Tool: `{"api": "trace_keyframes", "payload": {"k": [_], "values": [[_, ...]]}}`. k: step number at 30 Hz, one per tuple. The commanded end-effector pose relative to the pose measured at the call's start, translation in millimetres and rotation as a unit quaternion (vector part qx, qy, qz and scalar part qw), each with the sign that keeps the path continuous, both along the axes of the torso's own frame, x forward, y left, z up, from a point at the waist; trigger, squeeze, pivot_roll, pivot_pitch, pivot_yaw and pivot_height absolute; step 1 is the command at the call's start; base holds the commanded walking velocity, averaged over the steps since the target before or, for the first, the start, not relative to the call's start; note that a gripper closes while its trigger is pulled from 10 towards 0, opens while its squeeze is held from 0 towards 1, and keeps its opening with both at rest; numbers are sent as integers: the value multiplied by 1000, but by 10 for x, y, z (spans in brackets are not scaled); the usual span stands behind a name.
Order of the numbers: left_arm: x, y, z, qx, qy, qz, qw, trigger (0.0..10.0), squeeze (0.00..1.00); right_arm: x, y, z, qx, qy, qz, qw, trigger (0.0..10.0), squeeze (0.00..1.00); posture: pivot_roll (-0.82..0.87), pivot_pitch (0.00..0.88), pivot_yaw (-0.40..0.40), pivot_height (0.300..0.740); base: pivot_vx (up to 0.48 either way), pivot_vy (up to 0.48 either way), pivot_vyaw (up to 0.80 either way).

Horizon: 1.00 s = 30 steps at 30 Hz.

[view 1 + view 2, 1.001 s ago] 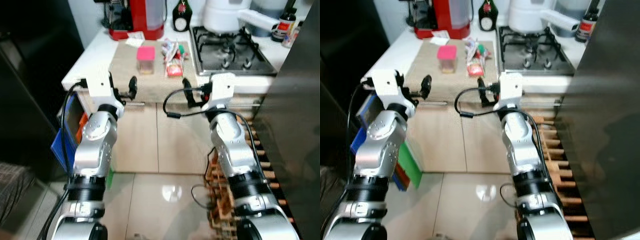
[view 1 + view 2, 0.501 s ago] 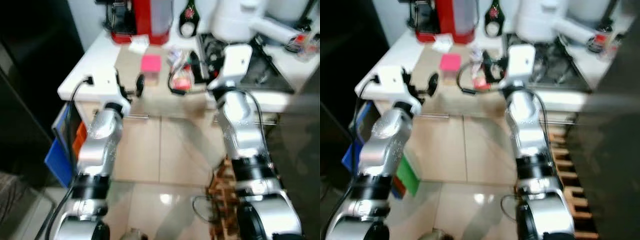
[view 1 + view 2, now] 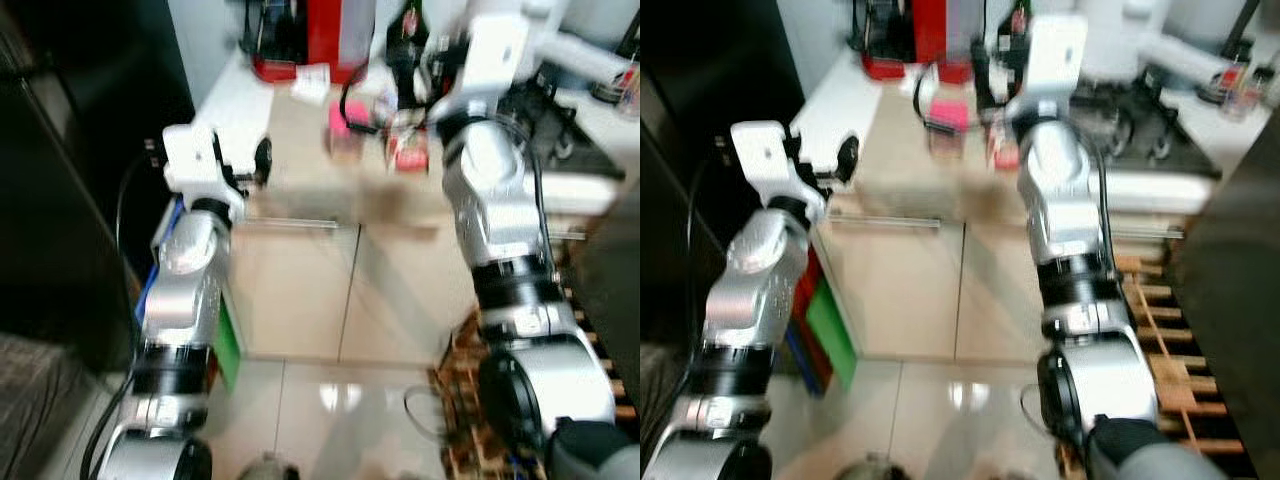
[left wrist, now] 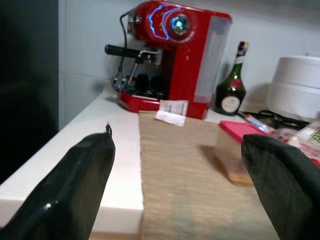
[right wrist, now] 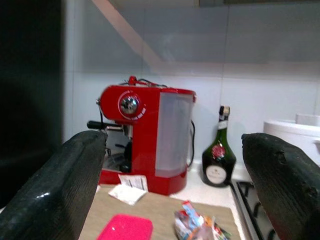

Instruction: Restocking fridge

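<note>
Head views blurred: glossy pale floor tiles point(image 3: 300, 400) nearest, then beige cabinet fronts point(image 3: 300, 290) w/ a thin metal handle, then the white counter point(image 4: 120, 160). Left gripper point(image 4: 175, 185) sits at the counter's front edge, fingers spread wide, holding nothing. Right gripper point(image 5: 175, 185) is raised higher over the counter, fingers likewise wide apart, empty. Left wrist view gives detail the head views blur: woven tan mat point(image 4: 190, 170), ribbed texture, w/ a clear squarish container with pink lid point(image 4: 237, 152) on it, just beside crinkly snack packets point(image 4: 305, 137). Right wrist view looks from higher up: glossy red coffee machine point(image 5: 145, 135) against the tiled wall, paper slip in front, dark green bottle point(image 5: 217, 155) beside it, hob edge further right.
</note>
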State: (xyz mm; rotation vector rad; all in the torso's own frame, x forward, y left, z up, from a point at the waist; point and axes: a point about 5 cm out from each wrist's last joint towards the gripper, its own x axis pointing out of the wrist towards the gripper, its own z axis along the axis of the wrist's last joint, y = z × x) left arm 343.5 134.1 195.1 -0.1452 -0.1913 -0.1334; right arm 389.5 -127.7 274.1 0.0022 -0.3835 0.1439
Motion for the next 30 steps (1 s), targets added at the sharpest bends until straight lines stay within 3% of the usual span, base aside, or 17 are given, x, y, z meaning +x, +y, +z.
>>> {"api": "trace_keyframes", "payload": {"k": [1, 5, 9, 10, 13, 14, 15, 17, 21, 30], "values": [[-13, -14, -1, 17, 1, -5, 1000, 10000, 0, 26, -43, 69, 5, -2, -7, 1000, 10000, 0, 29, 0, 29, 740, 0, 0, 0], [-87, -15, -12, 40, -2, -22, 999, 10000, 0, -64, -111, -1, 4, -6, -26, 1000, 10000, 0, 40, 0, 17, 740, 0, 0, 0], [-374, 186, -41, 64, 5, -18, 998, 10000, 0, -594, -139, -347, -36, -26, -40, 998, 10000, 0, 39, 0, 21, 740, 0, 0, 0], [-477, 251, -72, 66, 17, -13, 998, 10000, 0, -818, -177, -494, -37, -20, -46, 998, 10000, 0, 31, 0, 26, 740, 0, 0, 0], [-541, 280, -38, 71, 17, -2, 997, 10000, 0, -1048, -271, -594, -35, -25, -68, 997, 10000, 0, 27, 0, 26, 740, 0, 0, 0], [-541, 280, -38, 71, 17, -2, 997, 10000, 0, -1048, -271, -594, -35, -25, -68, 997, 10000, 0, 27, 0, 26, 740, 0, 0, 0], [-570, 259, 16, 75, 8, -4, 997, 10000, 0, -1177, -340, -665, -38, -24, -81, 996, 10000, 0, 22, 0, 27, 740, 0, 0, 0], [-588, 236, 95, 75, -9, -5, 997, 10000, 0, -1284, -438, -785, -31, 0, -102, 994, 10000, 0, 17, 0, 27, 740, 0, 0, 0], [-569, 198, 213, 83, -46, -6, 996, 10000, 0, -1333, -437, -937, -20, 35, -94, 995, 10000, 0, 5, 0, 27, 740, 349, 0, 0], [-497, 181, 273, 81, -45, 10, 996, 10000, 0, -1188, -274, -846, -12, 38, -63, 997, 10000, 0, 2, 0, 27, 740, 480, 0, 0]]}}
